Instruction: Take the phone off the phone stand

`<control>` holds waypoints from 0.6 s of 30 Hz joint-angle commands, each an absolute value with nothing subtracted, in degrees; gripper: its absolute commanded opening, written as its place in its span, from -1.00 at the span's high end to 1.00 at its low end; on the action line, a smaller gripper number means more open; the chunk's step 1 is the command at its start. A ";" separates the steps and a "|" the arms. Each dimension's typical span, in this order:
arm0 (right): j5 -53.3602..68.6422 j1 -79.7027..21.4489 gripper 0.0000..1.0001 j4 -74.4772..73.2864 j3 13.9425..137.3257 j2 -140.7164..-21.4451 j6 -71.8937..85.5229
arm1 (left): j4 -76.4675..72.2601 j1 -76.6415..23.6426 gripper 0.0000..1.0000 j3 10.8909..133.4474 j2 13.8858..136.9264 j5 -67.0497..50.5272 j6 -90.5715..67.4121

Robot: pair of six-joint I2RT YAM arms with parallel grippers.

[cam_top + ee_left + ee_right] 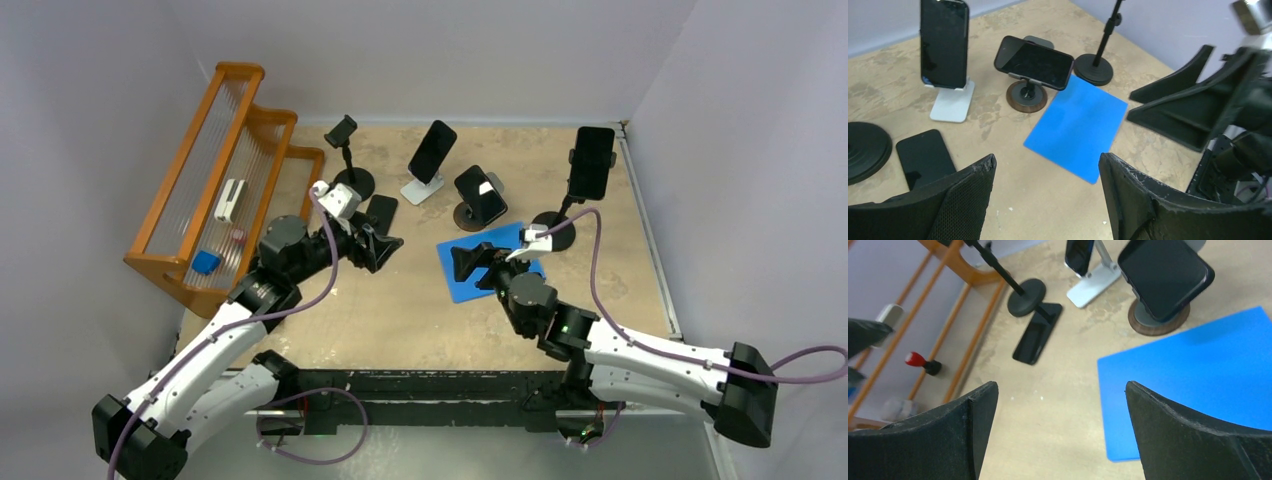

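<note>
Left arm: reaching forward, my left pincer point(388, 248) apart, empty, beside the flat phone point(381, 212).
Right arm: reaching leftward, my right pincer point(462, 262) wide apart, empty, above the blue mat point(468, 290).

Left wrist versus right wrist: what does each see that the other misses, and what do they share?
Left wrist only: the right end effector, open, and a pole stand's base near the wall. Right wrist only: the wooden rack and a red-capped item in it. Both: the blue mat, the phone on the round stand, the white stand, and the loose phone lying flat by a black base.
</note>
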State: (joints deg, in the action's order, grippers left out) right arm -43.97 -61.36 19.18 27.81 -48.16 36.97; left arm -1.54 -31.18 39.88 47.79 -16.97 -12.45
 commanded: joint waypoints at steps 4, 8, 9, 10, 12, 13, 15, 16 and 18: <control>-28.76 -53.01 -0.98 26.12 26.71 -51.05 38.02 | -6.22 -31.11 -0.48 40.50 45.65 -24.61 -10.40; -23.62 -48.77 -0.97 31.05 24.71 -50.96 39.14 | -4.44 -31.10 -0.46 41.50 46.63 -24.35 -10.18; -23.38 -47.99 -0.98 32.05 24.22 -51.13 39.96 | -4.28 -31.09 -0.45 41.61 46.79 -24.46 -10.18; -22.92 -47.04 -0.98 32.67 23.98 -51.62 40.98 | -4.23 -31.11 -0.44 41.72 47.01 -24.51 -10.30; -21.80 -44.34 -0.97 33.91 23.68 -52.82 43.05 | -4.22 -31.11 -0.44 41.90 47.30 -24.81 -10.65; -20.92 -42.85 -0.98 34.85 23.32 -53.20 44.04 | -4.22 -31.09 -0.43 41.99 47.51 -25.01 -10.76; -18.28 -38.64 -0.97 37.25 22.53 -53.92 46.89 | -4.30 -31.11 -0.42 42.09 47.86 -25.22 -11.17; -17.39 -37.13 -0.97 38.63 21.98 -54.32 47.95 | -4.26 -31.04 -0.42 42.22 48.02 -25.27 -11.45; -16.20 -34.06 -0.94 41.53 21.10 -55.91 50.03 | -3.80 -31.11 -0.40 42.58 48.38 -25.06 -11.79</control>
State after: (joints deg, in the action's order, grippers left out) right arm -20.75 -39.09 32.60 22.50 -54.28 43.94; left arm -2.39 -31.20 39.86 48.07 -23.90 -11.38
